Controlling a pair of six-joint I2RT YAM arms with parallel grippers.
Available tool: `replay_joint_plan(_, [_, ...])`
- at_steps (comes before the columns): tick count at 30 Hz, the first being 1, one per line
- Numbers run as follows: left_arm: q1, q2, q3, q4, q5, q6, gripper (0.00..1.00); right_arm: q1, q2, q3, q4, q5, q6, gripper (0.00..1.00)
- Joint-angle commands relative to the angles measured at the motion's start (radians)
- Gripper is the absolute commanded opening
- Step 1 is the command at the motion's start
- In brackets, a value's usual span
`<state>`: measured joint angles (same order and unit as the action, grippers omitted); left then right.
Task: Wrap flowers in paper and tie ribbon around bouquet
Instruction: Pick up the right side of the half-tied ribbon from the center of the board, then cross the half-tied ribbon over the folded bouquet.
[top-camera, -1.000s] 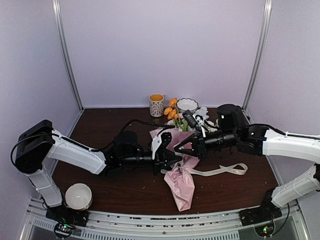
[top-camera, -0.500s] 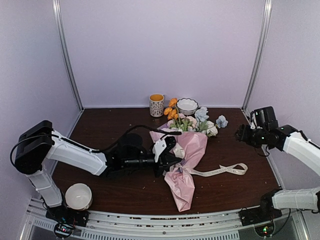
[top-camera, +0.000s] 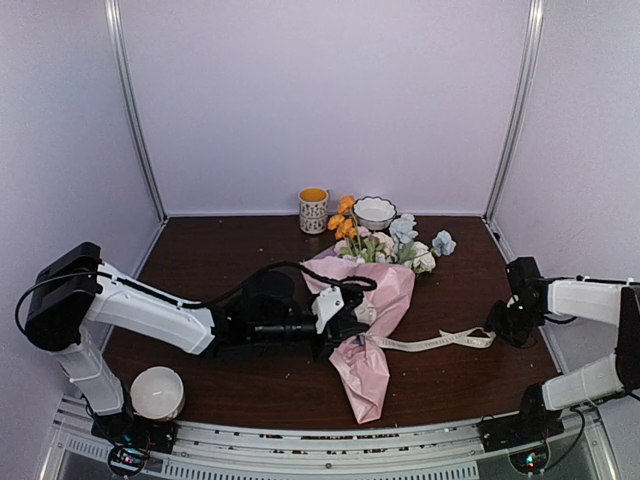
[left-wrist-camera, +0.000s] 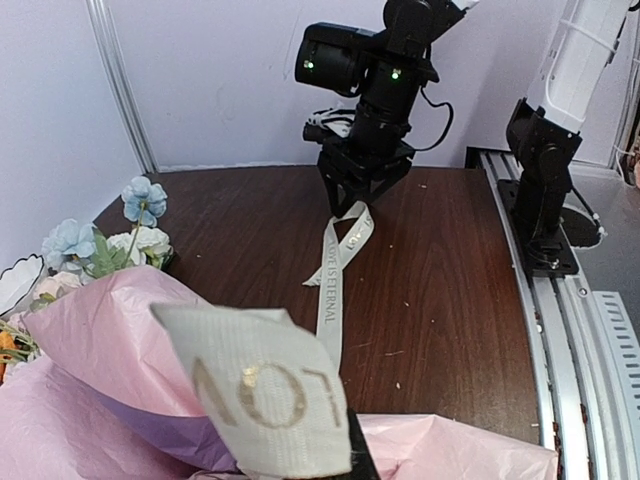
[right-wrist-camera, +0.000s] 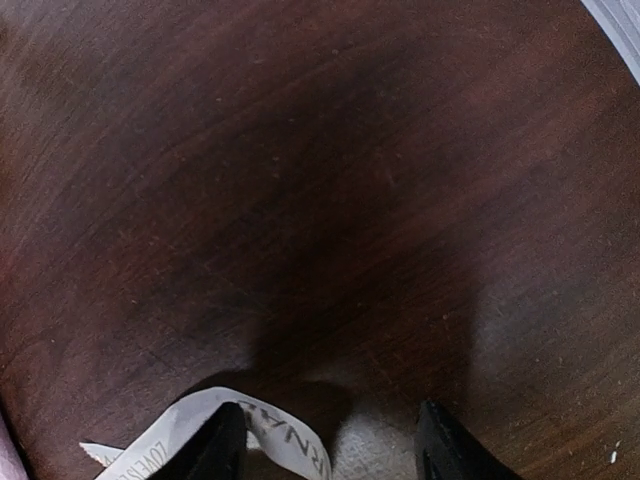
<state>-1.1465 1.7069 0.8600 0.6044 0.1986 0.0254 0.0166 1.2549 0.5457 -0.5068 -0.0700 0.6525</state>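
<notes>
Flowers (top-camera: 385, 240) are seen gathered in a cone of pink paper (top-camera: 362, 375), so the wrapping can be judged done. The bouquet (top-camera: 390, 285) lies on its side at the middle of the table (top-camera: 230, 250), with the blooms toward the back wall and the narrow end toward the near edge.

The tying is judged not yet done. The ribbon (top-camera: 440, 342) is laid flat on the wood from the bouquet's waist out to the right, and no turn around the paper or knot can be made out. The left gripper (top-camera: 350, 318) is set against the cone's left side with its jaws closed, and one end of the ribbon is pinched in them. The right gripper (top-camera: 512, 328) is lowered to the table at the ribbon's far, looped end, with its jaws apart and nothing held. By this reading, that loose end has yet to be taken, carried around the cone and tied.

From above the whole layout is given, but the left grip is masked by the gripper's own body. In the left wrist view the pinched end is shown close up, standing above the pink paper with gold lettering on it, and the ribbon is seen running away to the right gripper. Only in the right wrist view are the two fingers (right-wrist-camera: 225, 445) shown spread over the wood, with the ribbon's loop lying at one finger and reaching partway into the gap.
</notes>
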Motion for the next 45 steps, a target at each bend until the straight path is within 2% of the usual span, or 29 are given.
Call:
replay_joint_plan(1, [-0.002, -0.039, 0.005, 0.013, -0.016, 0.029, 0.00, -0.005, 0.002, -0.044, 0.081, -0.077, 0.041, 0.51])
replay_joint_plan(3, [-0.002, -0.038, 0.006, 0.013, -0.020, 0.034, 0.00, -0.004, -0.005, -0.050, 0.089, -0.093, 0.041, 0.38])
replay_joint_plan(6, [-0.002, -0.034, 0.011, 0.008, -0.015, 0.043, 0.00, -0.006, -0.022, -0.043, 0.090, -0.111, 0.019, 0.05])
replay_joint_plan(7, [-0.002, -0.033, 0.011, 0.005, -0.016, 0.043, 0.00, -0.006, -0.029, -0.033, 0.085, -0.123, 0.004, 0.00])
replay_joint_plan(11, [-0.003, -0.032, -0.011, 0.022, -0.023, 0.045, 0.00, 0.017, -0.099, 0.057, 0.080, -0.177, -0.046, 0.00])
replay_joint_plan(13, [-0.002, -0.032, -0.039, 0.074, -0.029, 0.035, 0.00, 0.072, -0.132, 0.129, 0.061, -0.177, -0.072, 0.00])
replay_joint_plan(17, [-0.010, -0.035, -0.049, 0.086, -0.034, 0.039, 0.00, 0.302, -0.166, 0.318, 0.018, -0.167, -0.083, 0.00])
replay_joint_plan(20, [-0.028, -0.033, -0.056, 0.086, -0.047, 0.066, 0.00, 0.561, -0.145, 0.449, 0.118, -0.210, -0.101, 0.00])
replay_joint_plan(22, [-0.048, -0.038, -0.067, 0.093, -0.054, 0.095, 0.00, 0.677, -0.087, 0.505, 0.219, -0.283, -0.098, 0.00])
replay_joint_plan(25, [-0.075, -0.047, -0.095, 0.136, -0.086, 0.120, 0.00, 0.816, 0.046, 0.605, 0.294, -0.296, -0.091, 0.00])
replay_joint_plan(30, [-0.081, -0.056, -0.131, 0.182, -0.116, 0.091, 0.00, 0.957, 0.319, 0.889, 0.220, -0.340, -0.136, 0.00])
replay_joint_plan(31, [-0.082, -0.059, -0.136, 0.184, -0.116, 0.089, 0.00, 0.974, 0.357, 0.928, 0.187, -0.333, -0.150, 0.03])
replay_joint_plan(35, [-0.082, -0.070, -0.159, 0.195, -0.118, 0.085, 0.00, 0.981, 0.437, 1.010, 0.108, -0.326, -0.150, 0.37])
replay_joint_plan(38, [-0.082, -0.076, -0.174, 0.211, -0.120, 0.075, 0.00, 0.973, 0.456, 1.053, 0.056, -0.316, -0.154, 0.51])
replay_joint_plan(40, [-0.081, -0.075, -0.176, 0.214, -0.124, 0.069, 0.00, 0.969, 0.460, 1.091, 0.008, -0.293, -0.173, 0.57])
replay_joint_plan(43, [-0.081, -0.072, -0.176, 0.224, -0.133, 0.052, 0.00, 0.964, 0.438, 1.119, -0.064, -0.283, -0.241, 0.59])
replay_joint_plan(45, [-0.081, -0.069, -0.178, 0.239, -0.139, 0.036, 0.00, 0.959, 0.382, 1.074, -0.075, -0.286, -0.270, 0.60])
